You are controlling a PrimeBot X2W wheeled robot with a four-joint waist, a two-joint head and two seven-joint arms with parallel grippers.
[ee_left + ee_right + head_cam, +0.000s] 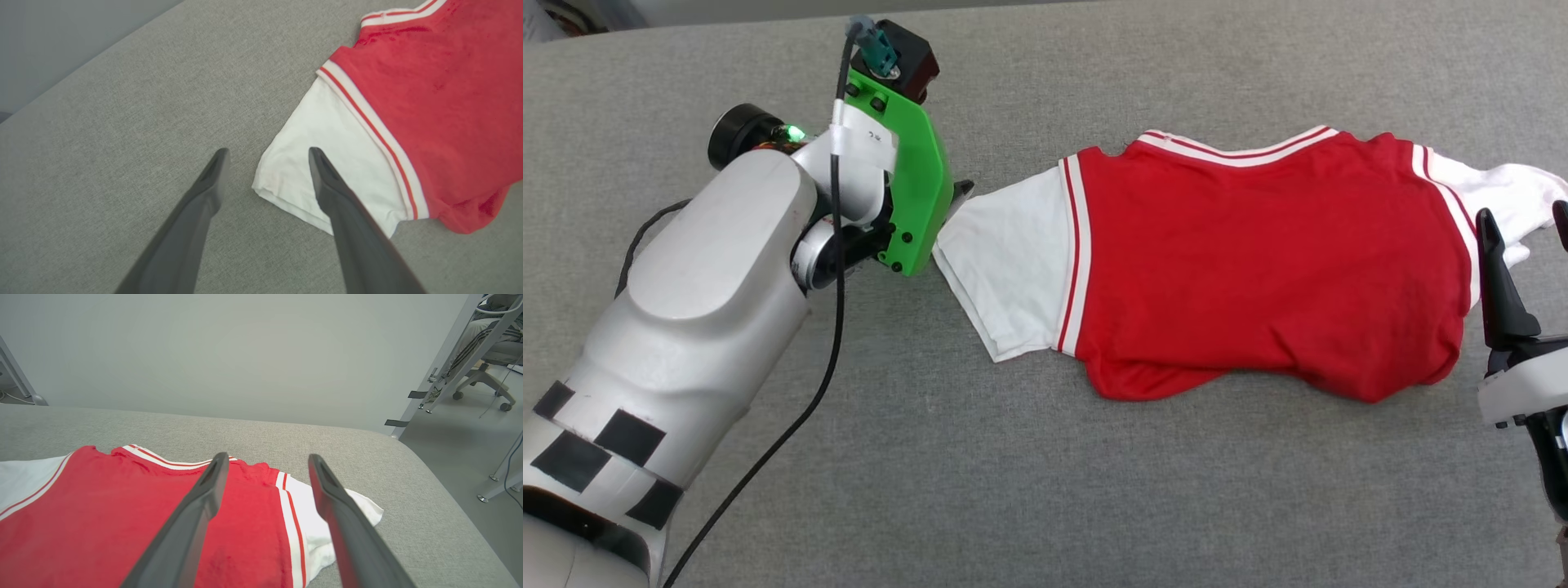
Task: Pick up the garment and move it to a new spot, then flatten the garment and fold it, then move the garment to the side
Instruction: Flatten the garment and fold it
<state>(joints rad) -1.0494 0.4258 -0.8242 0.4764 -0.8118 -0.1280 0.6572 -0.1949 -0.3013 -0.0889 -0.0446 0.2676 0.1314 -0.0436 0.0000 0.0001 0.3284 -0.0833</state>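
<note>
A: Writing?
B: Marks on wrist tape [874,137], unreadable. Head view: shirt [1258,269] spread on the bench [1094,490], red side up.
A: Left wrist?
B: The left pincer [268,150] gapes at the white sleeve [322,130].
A: Right?
B: The right pincer [268,455], spread wide, above the other sleeve [365,508].

Red garment [1258,269] lying sideways on the grey tabletop [1094,490].
Its plain red face is up, with one white sleeve pointing left and one right. The left hand [957,198], mostly hidden behind a green bracket [919,188], reaches the left sleeve's far corner. The right hand [1525,233] has its fingers [1494,269] spread at the right sleeve.
</note>
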